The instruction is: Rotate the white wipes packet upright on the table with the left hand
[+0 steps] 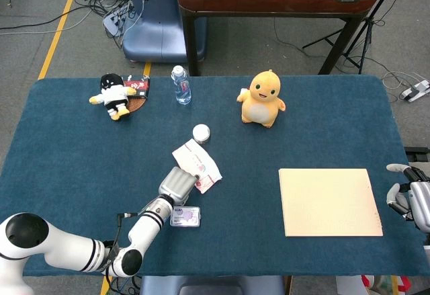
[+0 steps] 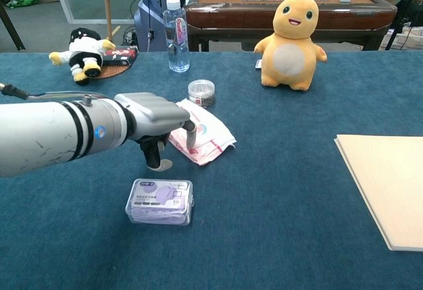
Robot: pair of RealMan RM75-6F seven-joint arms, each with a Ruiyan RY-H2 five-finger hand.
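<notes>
Left hand (image 2: 157, 123): fingers resting on the white wipes packet (image 2: 205, 135), no grip visible.
Packet: flat on table (image 2: 284, 204).
Right hand (image 1: 410, 201): holds nothing, fingers loosely apart, at the table's edge.

Only one mark reads clearly: "50" on the lid label of the small purple-labelled plastic box (image 2: 160, 201) at lower left of the chest view. Its other print, and the red print on the white wipes packet (image 2: 203, 135), is too small to read

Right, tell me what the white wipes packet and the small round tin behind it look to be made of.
White wipes packet: looks like soft plastic film, slightly glossy, judging by its creases and crimped edge. Small round tin: probably a clear plastic or glass body under a pale lid; dark contents show through the side, though the lid material is unclear.
</notes>
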